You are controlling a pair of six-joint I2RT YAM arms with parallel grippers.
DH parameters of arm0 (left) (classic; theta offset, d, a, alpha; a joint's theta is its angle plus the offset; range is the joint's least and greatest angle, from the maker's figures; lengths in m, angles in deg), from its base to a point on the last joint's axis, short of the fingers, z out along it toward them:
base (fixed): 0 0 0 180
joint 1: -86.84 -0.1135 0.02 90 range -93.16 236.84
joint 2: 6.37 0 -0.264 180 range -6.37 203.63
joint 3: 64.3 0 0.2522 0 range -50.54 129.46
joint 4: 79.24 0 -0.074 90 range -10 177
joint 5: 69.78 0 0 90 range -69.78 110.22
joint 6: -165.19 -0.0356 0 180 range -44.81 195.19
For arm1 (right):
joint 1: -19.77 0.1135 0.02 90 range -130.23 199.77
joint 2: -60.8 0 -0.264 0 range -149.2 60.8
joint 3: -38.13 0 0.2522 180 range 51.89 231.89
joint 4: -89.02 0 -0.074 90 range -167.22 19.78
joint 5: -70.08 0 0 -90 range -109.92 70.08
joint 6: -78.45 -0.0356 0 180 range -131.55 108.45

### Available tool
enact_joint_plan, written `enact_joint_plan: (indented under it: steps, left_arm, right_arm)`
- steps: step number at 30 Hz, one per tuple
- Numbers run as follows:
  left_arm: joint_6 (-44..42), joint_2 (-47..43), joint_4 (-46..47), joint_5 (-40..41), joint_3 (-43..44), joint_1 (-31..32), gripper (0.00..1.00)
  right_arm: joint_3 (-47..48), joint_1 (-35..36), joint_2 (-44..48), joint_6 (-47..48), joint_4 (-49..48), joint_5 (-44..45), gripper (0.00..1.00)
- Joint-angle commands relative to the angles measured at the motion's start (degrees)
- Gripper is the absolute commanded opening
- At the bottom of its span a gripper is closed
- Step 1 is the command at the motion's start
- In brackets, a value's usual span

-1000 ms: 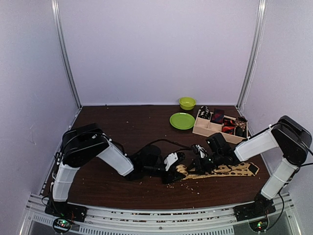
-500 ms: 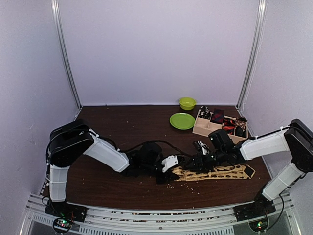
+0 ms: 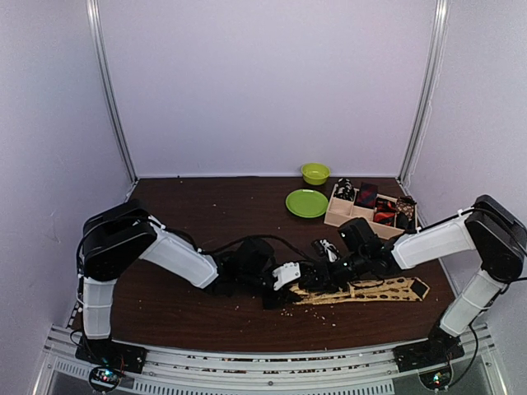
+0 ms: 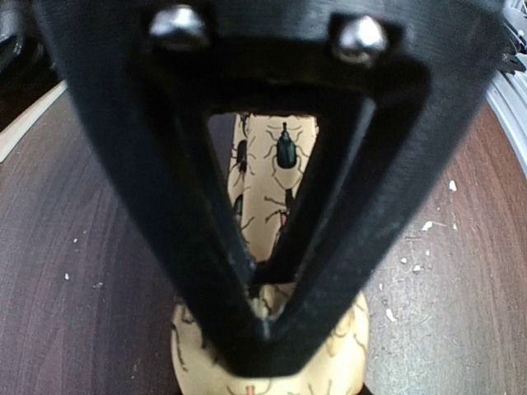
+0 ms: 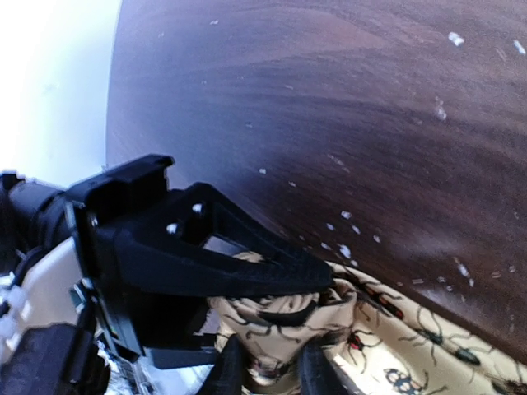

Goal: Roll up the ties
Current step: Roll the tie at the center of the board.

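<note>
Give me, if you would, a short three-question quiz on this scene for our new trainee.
1. True or false: the tan tie lies inside the wooden tray.
2. What is printed on the tan tie? A) beetles B) stripes C) flowers
3. Which stands closer to the near edge of the table, the green plate or the green bowl?
Key: 1 false, it lies on the table, outside the wooden tray; 2 A; 3 the green plate.

arms [image 3: 185,262]: white links, black joints | black cables [image 3: 272,239] | left tool [image 4: 262,325]: black, two silver screws [image 4: 360,34]
</note>
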Motion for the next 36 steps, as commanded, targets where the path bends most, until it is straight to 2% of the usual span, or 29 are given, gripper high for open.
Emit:
enact_joint_plan:
  steps: [1, 2, 7, 10, 16, 23, 29, 31, 34, 36]
  left_arm:
    - [-0.3, 1.8, -8.0, 1.8, -1.6, 0.0, 0.33]
    - [0.1, 1.6, -7.6, 1.7, -1.7, 0.0, 0.35]
    - [3.4, -0.7, -1.5, 0.7, -3.7, -0.2, 0.57]
    - [6.1, -1.6, 3.2, -0.7, -4.2, -0.2, 0.66]
    - [10.1, -0.6, 9.7, -3.3, -3.4, -0.2, 0.71]
    - [15.1, 4.5, 16.0, -7.1, 0.8, 0.9, 0.74]
    - [14.6, 8.6, 17.9, -6.0, 3.9, 1.1, 0.69]
    - [13.2, 8.9, 15.9, -5.8, 4.4, 1.1, 0.61]
    - [11.1, 6.6, 13.5, -4.0, 1.1, 1.1, 0.43]
    - [9.9, 4.1, 12.3, -2.5, -2.2, 1.1, 0.39]
  right_arm:
    - [-0.9, 0.3, 0.3, 1.5, 1.4, 1.2, 0.07]
    - [-1.3, 0.2, 0.7, 1.9, 1.8, 1.6, 0.00]
    - [-3.7, -0.8, 1.4, 4.1, 3.2, 3.8, 0.00]
    - [-5.4, -1.8, 1.7, 5.5, 3.9, 5.2, 0.00]
    - [-8.0, -3.4, 2.7, 8.7, 6.6, 8.5, 0.00]
    - [-8.6, -3.6, 2.5, 10.4, 8.6, 12.3, 0.00]
    - [-7.0, -3.4, -0.4, 10.0, 6.3, 11.0, 0.00]
    - [-6.1, -3.3, -1.4, 10.0, 5.7, 10.3, 0.00]
    - [-4.0, -2.4, -2.5, 9.9, 5.1, 9.6, 0.00]
    - [-2.5, -1.6, -2.7, 10.0, 5.3, 9.1, 0.00]
